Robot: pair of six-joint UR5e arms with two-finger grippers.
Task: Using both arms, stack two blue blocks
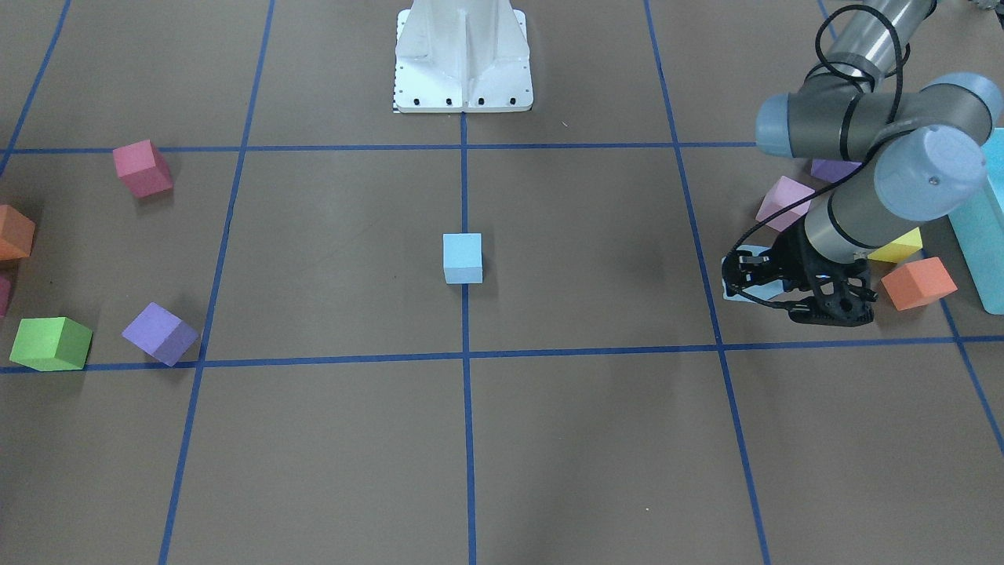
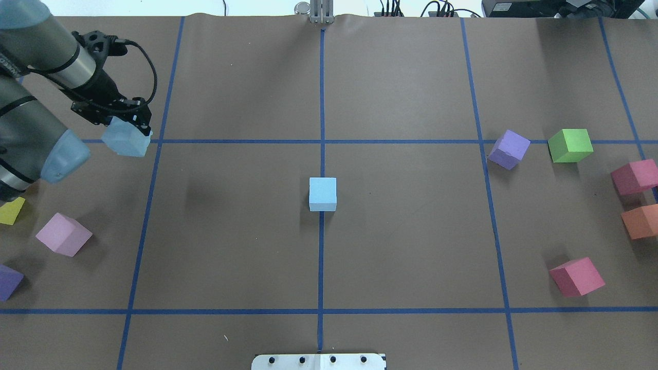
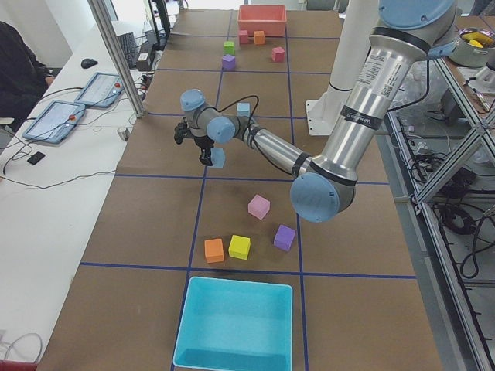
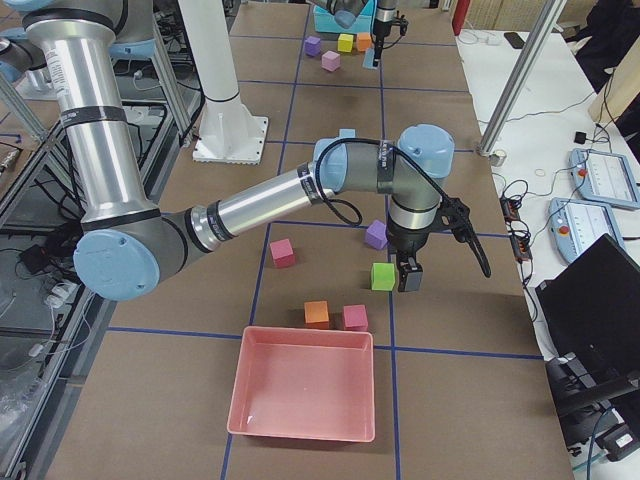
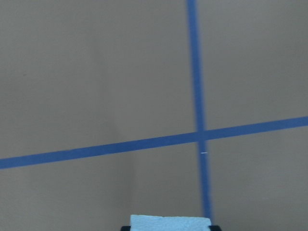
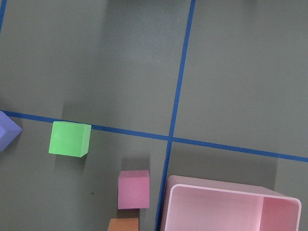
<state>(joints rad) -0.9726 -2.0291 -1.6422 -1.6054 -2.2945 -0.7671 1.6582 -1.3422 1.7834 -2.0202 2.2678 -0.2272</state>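
One light blue block [image 2: 323, 194] sits on the table's centre line; it also shows in the front view [image 1: 462, 257]. My left gripper [image 2: 127, 126] is shut on the other light blue block [image 2: 125, 141] and holds it above the table at the far left. In the front view that block [image 1: 743, 253] is mostly hidden behind the gripper [image 1: 751, 276]. The left wrist view shows only its top edge [image 5: 169, 223]. My right gripper [image 4: 410, 276] shows only in the right side view, beside a green cube [image 4: 383, 276]; I cannot tell if it is open or shut.
Pink [image 2: 64, 234], yellow [image 2: 11, 210] and purple [image 2: 9, 281] cubes lie near the left arm, with a turquoise bin [image 3: 236, 323]. Purple [image 2: 508, 149], green [image 2: 569, 145], magenta [image 2: 577, 276] and orange [image 2: 641, 221] cubes and a pink tray [image 4: 303, 395] are on the right.
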